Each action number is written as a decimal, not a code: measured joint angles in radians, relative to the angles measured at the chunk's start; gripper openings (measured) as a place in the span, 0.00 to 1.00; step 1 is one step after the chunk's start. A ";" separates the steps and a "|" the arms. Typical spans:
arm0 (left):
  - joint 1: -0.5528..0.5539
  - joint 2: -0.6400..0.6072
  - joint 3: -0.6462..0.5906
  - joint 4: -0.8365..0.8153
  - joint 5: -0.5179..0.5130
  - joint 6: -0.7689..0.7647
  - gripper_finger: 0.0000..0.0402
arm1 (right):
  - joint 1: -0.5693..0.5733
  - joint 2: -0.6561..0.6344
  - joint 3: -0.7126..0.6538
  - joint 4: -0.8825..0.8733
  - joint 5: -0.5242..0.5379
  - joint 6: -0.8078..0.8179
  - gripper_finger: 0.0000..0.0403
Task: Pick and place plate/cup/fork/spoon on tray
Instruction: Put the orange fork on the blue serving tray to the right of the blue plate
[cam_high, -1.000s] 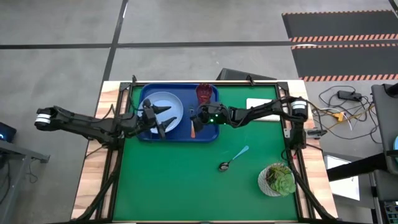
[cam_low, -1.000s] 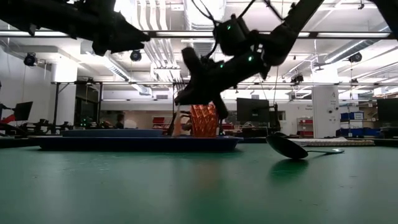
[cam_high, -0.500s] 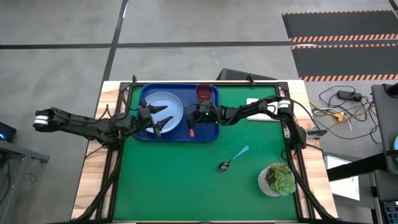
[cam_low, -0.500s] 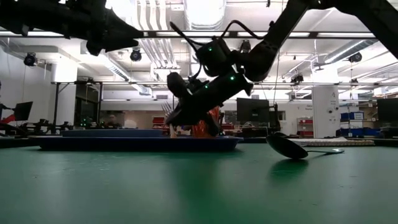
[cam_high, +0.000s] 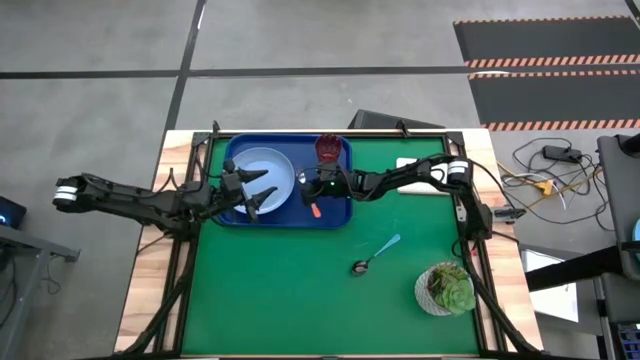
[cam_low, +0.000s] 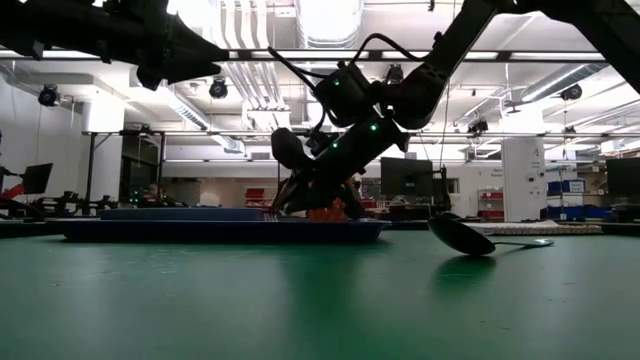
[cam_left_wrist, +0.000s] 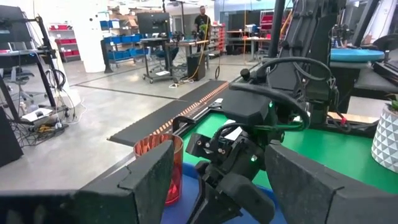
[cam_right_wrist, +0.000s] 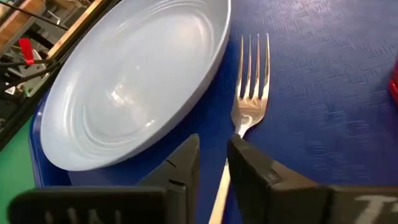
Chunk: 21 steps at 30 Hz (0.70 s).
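Note:
The dark-blue tray lies at the table's far left. The pale-blue plate rests in its left half and shows in the right wrist view. The reddish cup stands upright in the tray's far right corner. The fork lies on the tray floor right of the plate, and my right gripper is opening around it. My left gripper hovers open over the plate's near left part. The spoon lies on the green table, right of the tray. My right gripper has let go of the fork, whose shank lies, just behind the tines, between its two slightly open fingers. The fingers slant down from the table's right and lie along the fork. The tines rest on the tray floor beside the plate's rim. The orange handle shows past the gripper.
A white pot with a green succulent stands at the near right. A small white pad lies at the far right. The green table between the tray and the pot holds only the spoon.
My right gripper has gone toward the table's left and down onto the tray with the fork. The fork has tipped from steep to nearly flat, its tines now on the tray floor beside the plate. My left gripper has shifted slightly over the plate.

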 joint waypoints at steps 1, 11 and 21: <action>0.000 0.000 0.000 0.001 0.000 0.000 0.57 | 0.000 -0.003 0.000 -0.011 0.000 0.000 0.20; 0.000 0.011 -0.002 0.002 0.000 -0.002 0.57 | 0.014 -0.130 0.012 -0.293 -0.015 -0.129 0.24; 0.000 0.016 -0.003 0.008 0.000 -0.002 0.57 | 0.104 -0.142 0.033 -0.454 -0.009 -0.238 0.05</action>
